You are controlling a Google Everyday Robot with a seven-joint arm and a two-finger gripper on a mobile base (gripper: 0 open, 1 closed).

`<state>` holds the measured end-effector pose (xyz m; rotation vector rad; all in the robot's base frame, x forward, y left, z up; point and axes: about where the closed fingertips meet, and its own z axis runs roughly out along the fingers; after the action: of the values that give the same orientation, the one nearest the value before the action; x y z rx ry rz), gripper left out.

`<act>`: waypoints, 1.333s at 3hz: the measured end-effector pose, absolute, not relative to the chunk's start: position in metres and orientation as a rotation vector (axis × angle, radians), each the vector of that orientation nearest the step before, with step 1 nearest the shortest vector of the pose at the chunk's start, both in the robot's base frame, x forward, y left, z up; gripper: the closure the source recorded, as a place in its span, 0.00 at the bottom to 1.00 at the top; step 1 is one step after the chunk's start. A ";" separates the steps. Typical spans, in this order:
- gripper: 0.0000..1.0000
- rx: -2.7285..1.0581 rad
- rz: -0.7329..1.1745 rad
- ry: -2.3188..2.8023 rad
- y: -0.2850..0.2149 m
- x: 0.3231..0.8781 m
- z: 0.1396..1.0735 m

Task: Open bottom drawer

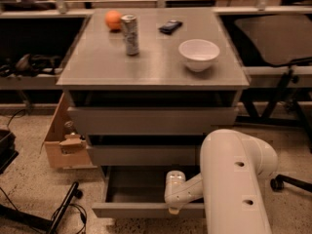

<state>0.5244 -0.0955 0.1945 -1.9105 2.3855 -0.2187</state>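
Note:
The grey cabinet has three drawers. The bottom drawer stands pulled out, its plain grey tray showing. The middle drawer front and the top drawer front stand out a little. My white arm reaches down at the lower right. My gripper hangs at the top edge of the bottom drawer's front, right of its middle, and its end shows just under the wrist.
On the cabinet top stand a white bowl, a drink can, an orange and a dark small object. A cardboard box sits left of the cabinet. Cables lie on the floor at the left. A chair base stands at the right.

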 end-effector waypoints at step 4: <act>1.00 -1.883 -0.219 2.474 -0.110 0.487 0.193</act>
<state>0.4868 -0.1099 0.1927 -1.8827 2.4737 -0.2189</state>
